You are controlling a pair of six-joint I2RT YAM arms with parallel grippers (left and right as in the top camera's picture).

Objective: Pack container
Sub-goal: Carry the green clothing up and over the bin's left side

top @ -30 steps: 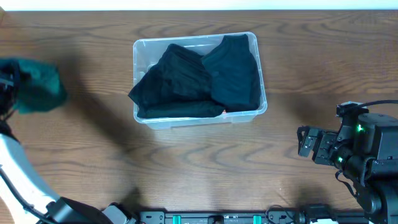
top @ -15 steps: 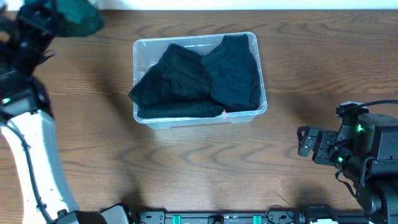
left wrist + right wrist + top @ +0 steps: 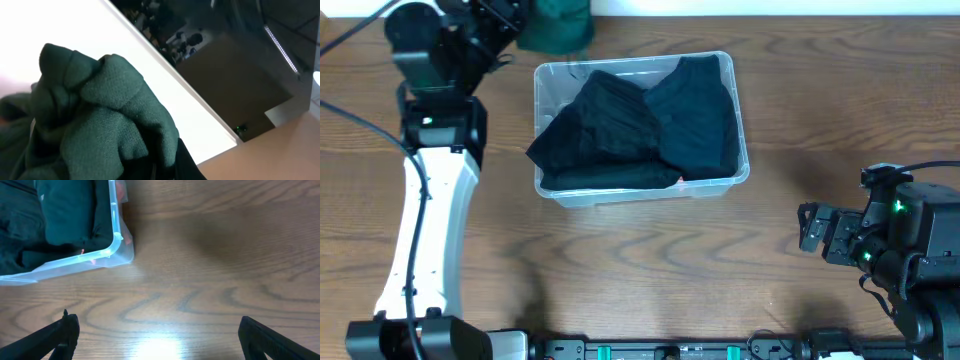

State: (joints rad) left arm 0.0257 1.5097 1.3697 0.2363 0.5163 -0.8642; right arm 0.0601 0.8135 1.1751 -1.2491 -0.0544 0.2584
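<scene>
Two dark folded garments fill the container [image 3: 729, 66] in the overhead view. One [image 3: 605, 130] is on the left w/ a corner lapping over the left rim, the other [image 3: 700, 115] on the right. The bin sits mid-table toward the far side. Left gripper [image 3: 525, 20] is up at the far edge, just off the bin's far-left corner, pinched shut on a bunched green garment [image 3: 560, 25]. Right gripper [image 3: 810, 228] is parked near right, well apart from the bin, spread wide w/ nothing in it.

Left wrist view: mostly green cloth [image 3: 90, 115], wadded not folded, w/ the jaws buried under it. How deep the bite goes, can't tell.

Right wrist view: both fingers [image 3: 65, 330] splayed over bare table [image 3: 200, 280]. The bin's near-right corner [image 3: 118, 237] shows at top left.

Risks, as I judge them:
- Cloth is outside the rim, so letting go now would drop it on the table or drape it over the far wall.
- Bin looks prob. near full, so a third piece may ride high and slide off, esp. on the overhanging left side.
- Loose hanging folds could catch the rim on the way in and drag the light bin, since nothing braces it.
</scene>
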